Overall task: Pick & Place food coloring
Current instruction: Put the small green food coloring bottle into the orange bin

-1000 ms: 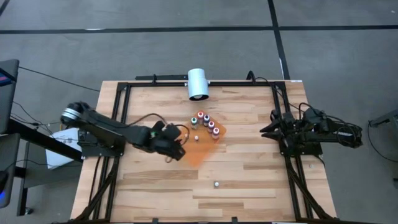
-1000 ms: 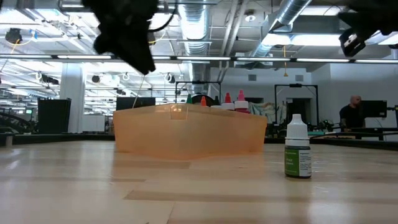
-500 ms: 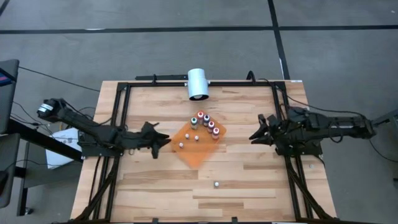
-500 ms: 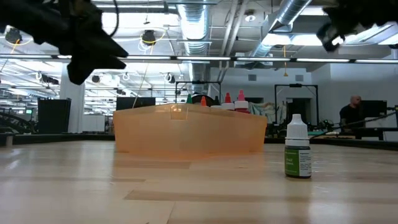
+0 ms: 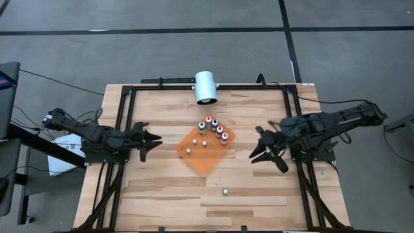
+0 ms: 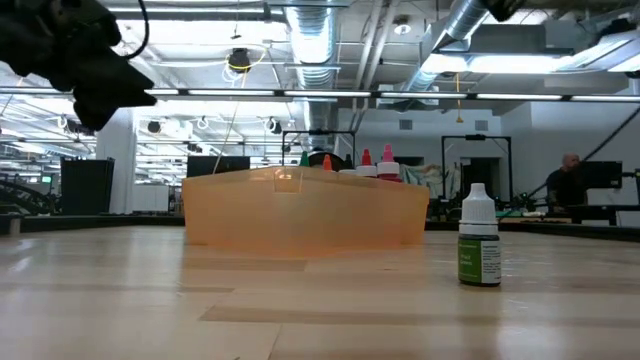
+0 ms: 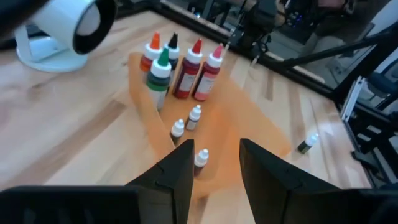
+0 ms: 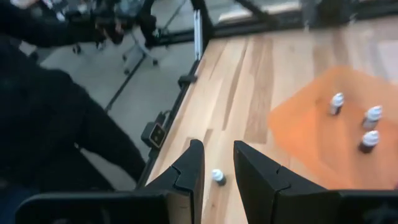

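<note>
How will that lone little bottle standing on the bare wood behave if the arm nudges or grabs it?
The lone bottle stands tall and narrow on a small base, so a sideways nudge would probably tip it. Its round body suggests it would then roll across the table. It looks like light plastic, so it is likely easy to lift.

Robotics lab: exposed ceiling ducts (image 6: 320, 40), framed wooden worktable (image 5: 213, 188).

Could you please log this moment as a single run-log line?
left gripper: open, empty, left of orange sheet | right gripper: open, empty, right of sheet | stray bottle: on bare table, off sheet
</note>
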Controlling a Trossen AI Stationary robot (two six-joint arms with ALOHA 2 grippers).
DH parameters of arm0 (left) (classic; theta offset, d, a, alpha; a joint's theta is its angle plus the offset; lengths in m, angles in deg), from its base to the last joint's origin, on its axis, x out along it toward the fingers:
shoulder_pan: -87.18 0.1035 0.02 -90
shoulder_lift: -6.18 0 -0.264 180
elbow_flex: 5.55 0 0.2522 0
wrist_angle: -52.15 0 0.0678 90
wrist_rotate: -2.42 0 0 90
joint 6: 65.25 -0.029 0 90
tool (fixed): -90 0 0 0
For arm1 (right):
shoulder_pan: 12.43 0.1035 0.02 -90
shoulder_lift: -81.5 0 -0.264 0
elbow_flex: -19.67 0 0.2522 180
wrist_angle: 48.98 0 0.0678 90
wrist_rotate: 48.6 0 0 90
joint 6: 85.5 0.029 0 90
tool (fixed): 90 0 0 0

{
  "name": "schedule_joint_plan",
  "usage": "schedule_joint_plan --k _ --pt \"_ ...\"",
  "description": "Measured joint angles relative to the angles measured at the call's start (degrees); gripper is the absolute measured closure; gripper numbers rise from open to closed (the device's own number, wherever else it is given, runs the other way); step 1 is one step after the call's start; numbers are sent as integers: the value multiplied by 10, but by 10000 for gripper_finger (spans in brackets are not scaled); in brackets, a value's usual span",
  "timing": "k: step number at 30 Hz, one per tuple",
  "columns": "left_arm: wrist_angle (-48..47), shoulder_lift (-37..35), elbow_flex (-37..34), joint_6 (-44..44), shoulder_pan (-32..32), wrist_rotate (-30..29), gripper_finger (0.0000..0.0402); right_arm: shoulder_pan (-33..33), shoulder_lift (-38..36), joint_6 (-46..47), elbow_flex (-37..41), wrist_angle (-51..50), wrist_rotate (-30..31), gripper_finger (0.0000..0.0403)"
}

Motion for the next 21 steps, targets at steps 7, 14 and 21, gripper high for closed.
schedule_joint_plan --k 7,14,21 --pt "-90 -113 0 -34 0 1 283 32 126 33 -90 -68 -2 328" --pt "-139 -177 0 -50 0 0 283 51 240 45 -158 -94 -7 328" --pt "-75 -186 -63 -59 0 2 283 50 326 36 -206 -96 -13 328"
